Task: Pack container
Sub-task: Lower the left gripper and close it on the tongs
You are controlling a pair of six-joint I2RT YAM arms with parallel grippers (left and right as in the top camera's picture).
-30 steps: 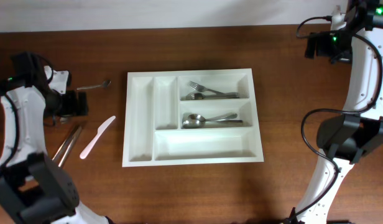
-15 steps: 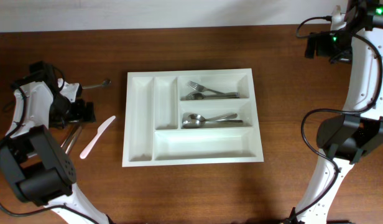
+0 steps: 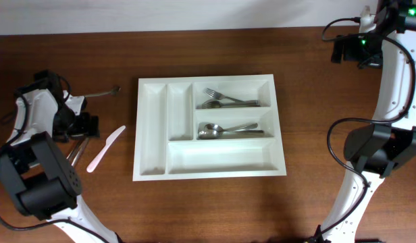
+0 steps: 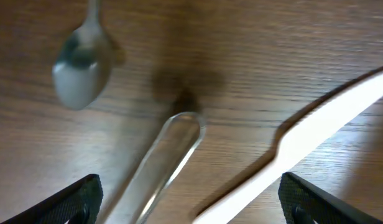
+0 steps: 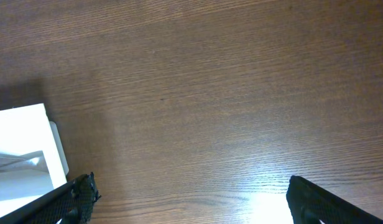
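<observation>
The container (image 3: 151,128), a white five-compartment tray, sits mid-table with forks (image 3: 225,101) and spoons (image 3: 228,129) in its two short right compartments. My left gripper (image 3: 84,125) is low over the table left of it, open. In the left wrist view my left gripper (image 4: 194,210) straddles the end of a metal utensil handle (image 4: 160,168) and the handle of a white plastic knife (image 4: 316,130), touching neither as far as I can see. A metal spoon (image 4: 79,74) lies just beyond. My right gripper (image 3: 348,48) hangs open at the far right, over bare wood (image 5: 198,112).
Left of the tray lie the white knife (image 3: 105,148), a metal utensil (image 3: 74,154) and the lone spoon (image 3: 103,92). The tray's corner (image 5: 23,149) shows at the left of the right wrist view. The tray's two narrow compartments and long bottom one hold nothing.
My left arm has swung round and its gripper has moved slightly toward the front and right, down over the loose utensils. The right arm has not moved.
</observation>
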